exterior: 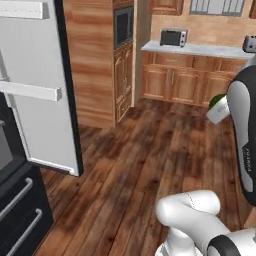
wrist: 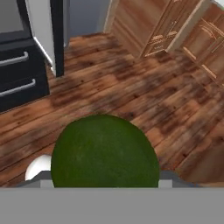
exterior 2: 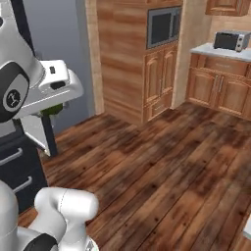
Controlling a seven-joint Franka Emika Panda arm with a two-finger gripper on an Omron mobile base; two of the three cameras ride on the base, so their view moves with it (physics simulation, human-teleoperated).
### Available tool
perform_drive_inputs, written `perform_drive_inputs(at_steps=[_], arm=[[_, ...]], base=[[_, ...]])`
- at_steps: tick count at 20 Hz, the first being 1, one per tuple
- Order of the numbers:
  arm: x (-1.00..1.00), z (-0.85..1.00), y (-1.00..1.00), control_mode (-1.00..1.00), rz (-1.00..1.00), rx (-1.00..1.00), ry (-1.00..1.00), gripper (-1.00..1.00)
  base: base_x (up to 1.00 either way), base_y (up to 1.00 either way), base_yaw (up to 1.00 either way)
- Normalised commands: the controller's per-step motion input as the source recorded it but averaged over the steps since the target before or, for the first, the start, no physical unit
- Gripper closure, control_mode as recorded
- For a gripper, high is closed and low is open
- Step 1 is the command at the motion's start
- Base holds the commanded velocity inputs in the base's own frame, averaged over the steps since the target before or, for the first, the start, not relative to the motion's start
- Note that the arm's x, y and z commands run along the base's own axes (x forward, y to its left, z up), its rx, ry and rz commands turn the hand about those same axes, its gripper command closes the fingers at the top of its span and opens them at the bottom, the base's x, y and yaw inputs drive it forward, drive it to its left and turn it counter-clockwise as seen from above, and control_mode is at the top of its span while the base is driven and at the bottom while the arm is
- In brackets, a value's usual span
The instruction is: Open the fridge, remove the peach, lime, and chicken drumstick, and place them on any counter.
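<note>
In the hand view you saw the round dark green lime (wrist: 105, 151) sitting large and close between the fingertips of the two-finger gripper (wrist: 103, 179), with the wooden plank floor (wrist: 144, 96) far below it. The fingers stood pinched against the lime's sides, holding it in the air. This was the one view that gave the whole face of the fruit.

In the left base view you saw a small green edge of the lime (exterior: 218, 101) beside the white hand, at the right of the frame, above the floor (exterior: 130, 170) and well apart from the tall dark navy-black fridge (exterior: 20, 210). That view showed the pale grey inner face of the open fridge door (exterior: 40, 85) with door shelves — a detail the hand view cut off.

In the right base view you saw a sliver of the lime (exterior 2: 51, 111) under the white hand, with the fridge (exterior 2: 19, 171) behind it at the left.

Counts, as seen:
- Limes: one.
- Fridge drawers with horizontal grey handles (wrist: 15, 59): two, both shut.
- Open fridge doors: one.
- Small grey toaster ovens (exterior: 173, 37) on the long pale countertop (exterior: 200, 49): one — also seen in the right base view (exterior 2: 230, 40).
- Built-in dark ovens (exterior 2: 163, 27) in the brown wooden cabinet wall: one.
</note>
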Motion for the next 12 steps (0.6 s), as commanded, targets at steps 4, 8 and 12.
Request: perform_drive_inputs(at_steps=[4,8,12], arm=[[0.00,0.00,0.00,1.00,0.00,0.00,0.00,1.00],[0.00,0.00,0.00,1.00,0.00,0.00,0.00,1.00],[0.00,0.00,0.00,1.00,0.00,0.00,0.00,1.00]], base=[[-0.67,0.00,-0.84],[-0.53,0.00,-0.82],[0.01,-0.04,-0.32]])
